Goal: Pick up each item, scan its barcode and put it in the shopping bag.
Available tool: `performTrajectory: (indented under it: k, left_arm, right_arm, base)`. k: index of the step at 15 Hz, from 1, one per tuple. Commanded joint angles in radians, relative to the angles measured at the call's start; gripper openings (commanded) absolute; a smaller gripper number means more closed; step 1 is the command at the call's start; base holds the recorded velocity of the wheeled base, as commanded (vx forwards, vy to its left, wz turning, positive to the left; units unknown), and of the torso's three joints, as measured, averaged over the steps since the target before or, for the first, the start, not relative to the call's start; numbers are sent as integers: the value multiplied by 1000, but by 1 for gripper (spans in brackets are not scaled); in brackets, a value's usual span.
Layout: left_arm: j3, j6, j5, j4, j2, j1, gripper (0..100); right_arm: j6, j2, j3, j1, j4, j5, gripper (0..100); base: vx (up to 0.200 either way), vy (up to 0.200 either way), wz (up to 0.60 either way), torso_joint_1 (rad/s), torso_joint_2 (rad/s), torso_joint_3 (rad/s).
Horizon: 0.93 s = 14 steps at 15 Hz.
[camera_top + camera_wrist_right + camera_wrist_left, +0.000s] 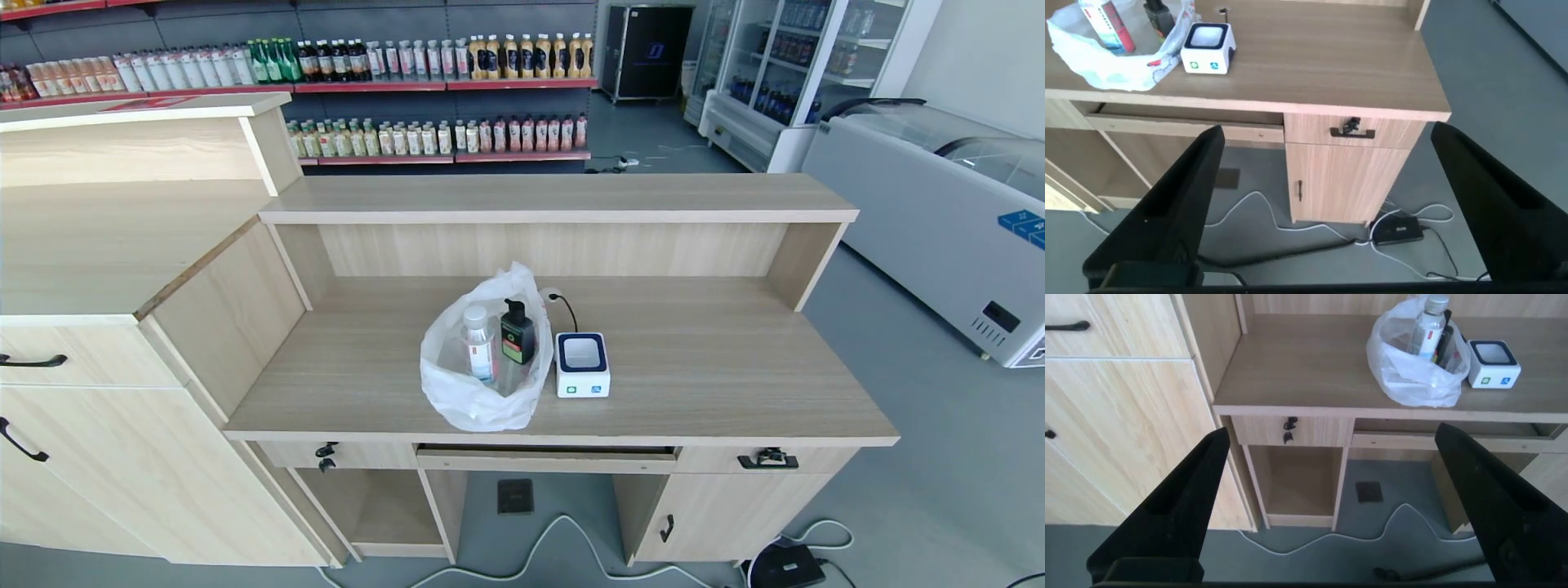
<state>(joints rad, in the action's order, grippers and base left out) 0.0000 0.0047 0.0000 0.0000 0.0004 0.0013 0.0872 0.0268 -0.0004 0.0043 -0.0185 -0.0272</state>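
A white plastic shopping bag [473, 400] stands open on the wooden counter [718, 359]. Inside it, upright, are a clear bottle with a white cap [478, 339] and a black pump bottle [518, 335]. Right beside the bag sits the white barcode scanner [582, 365] with a blue-framed window. My left gripper [1333, 431] is open and empty, high in front of the counter's left end, with the bag [1404, 376] and scanner [1494, 364] beyond it. My right gripper [1327, 129] is also open and empty, high before the counter's right side, away from the scanner [1208, 49].
A raised shelf [555, 200] runs along the counter's back. A taller cabinet [106, 245] stands to the left. A slightly open drawer [547, 457] sits under the counter's front edge. Cables and a power brick [788, 563] lie on the floor. A chest freezer [939, 212] stands at the right.
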Motion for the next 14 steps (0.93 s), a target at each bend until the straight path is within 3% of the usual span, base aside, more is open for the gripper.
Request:
performTrajectory:
  k: [1, 14]
  left_arm:
    - [0, 0, 0, 0, 0, 0, 100]
    - [0, 0, 0, 0, 0, 0, 100]
  right_arm:
    - [-11, -27, 0, 0, 2, 1, 100]
    - [-30, -27, 0, 0, 3, 0, 100]
  base:
    - [0, 0, 0, 0, 0, 0]
    - [0, 0, 0, 0, 0, 0]
